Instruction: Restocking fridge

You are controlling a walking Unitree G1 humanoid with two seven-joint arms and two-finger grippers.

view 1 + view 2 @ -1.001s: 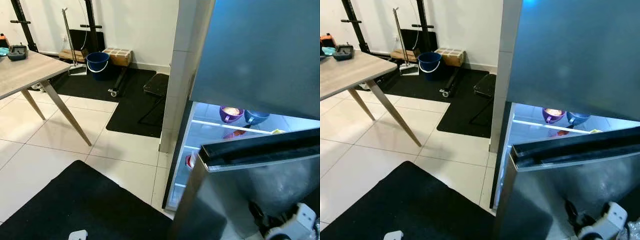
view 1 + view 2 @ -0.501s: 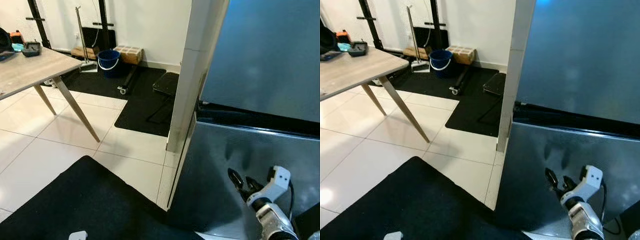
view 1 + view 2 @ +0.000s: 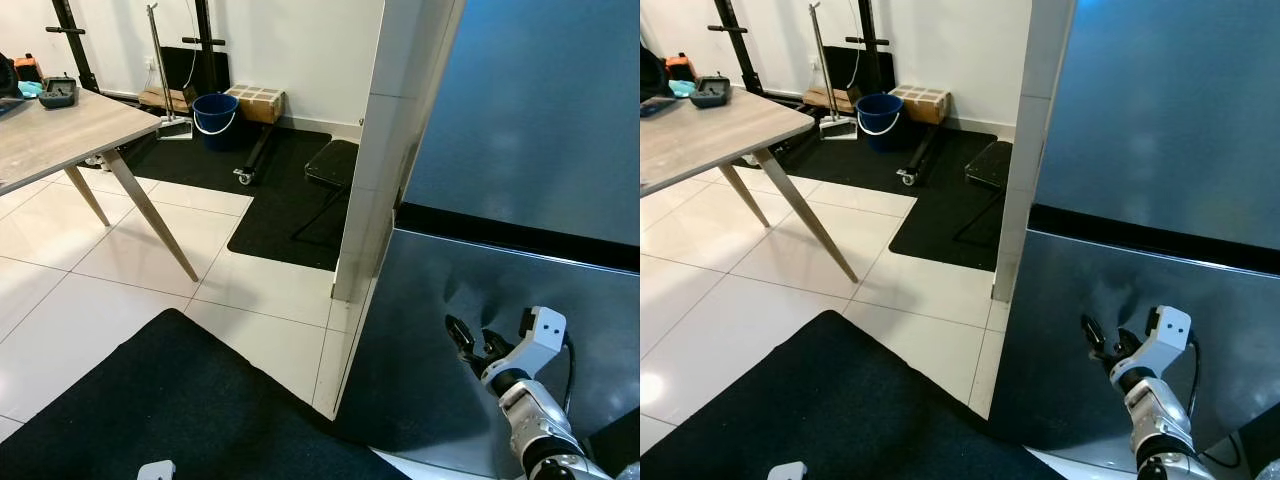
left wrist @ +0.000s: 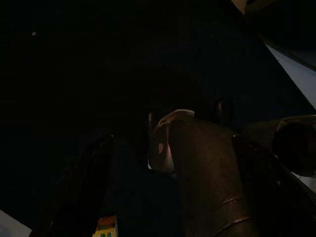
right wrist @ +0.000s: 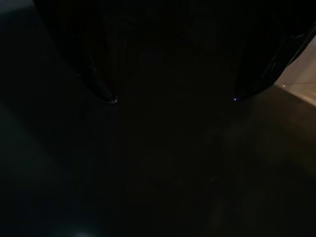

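The grey fridge stands on the right with its upper door and lower door both shut; nothing of the inside shows. My right gripper is low in front of the lower door, its black fingertips at or very near the metal face. Its fingers stand wide apart in the dark right wrist view, with nothing between them. The left wrist view is very dark; dim shapes and a small white part can be made out, no more.
A white pillar adjoins the fridge's left side. A wooden table with slanted legs stands at the left. A blue bucket, a cardboard box and black floor mats lie around the tiled floor.
One second ago the lower fridge door stood open, showing lit shelves with bowls; now it is shut. My right gripper has come up against the door. The camera has shifted slightly.
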